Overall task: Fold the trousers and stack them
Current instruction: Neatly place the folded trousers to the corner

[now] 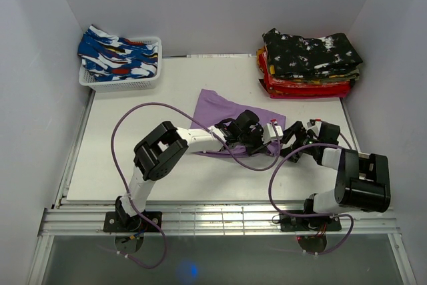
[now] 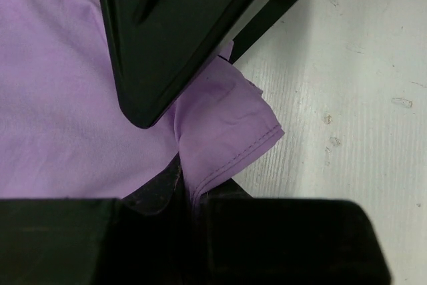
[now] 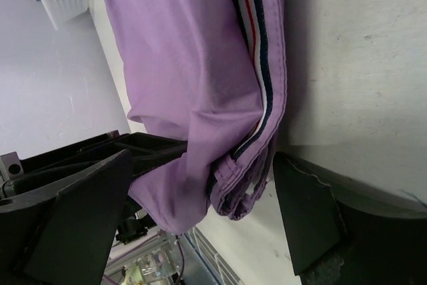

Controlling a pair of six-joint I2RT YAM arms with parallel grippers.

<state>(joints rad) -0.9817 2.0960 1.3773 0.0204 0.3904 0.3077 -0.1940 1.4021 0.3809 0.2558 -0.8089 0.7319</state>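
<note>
Top external view: the purple trousers point(image 1: 223, 113) lie on the middle of the table point(image 1: 133, 158), and both arms meet at their near right edge; the left gripper point(image 1: 272, 133) is clenched on a corner of the cloth, pinched between its fingers point(image 2: 173, 31) in the left wrist view; the right gripper point(image 1: 288, 137) is released, its fingers point(image 3: 310, 211) wide apart beside the striped waistband point(image 3: 259, 51); a folded stack point(image 1: 310, 65) lies at the far right corner.

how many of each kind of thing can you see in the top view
purple trousers: 1
white basket: 1
stack of folded clothes: 1
robot arms: 2 (left arm, right arm)
total: 5
</note>
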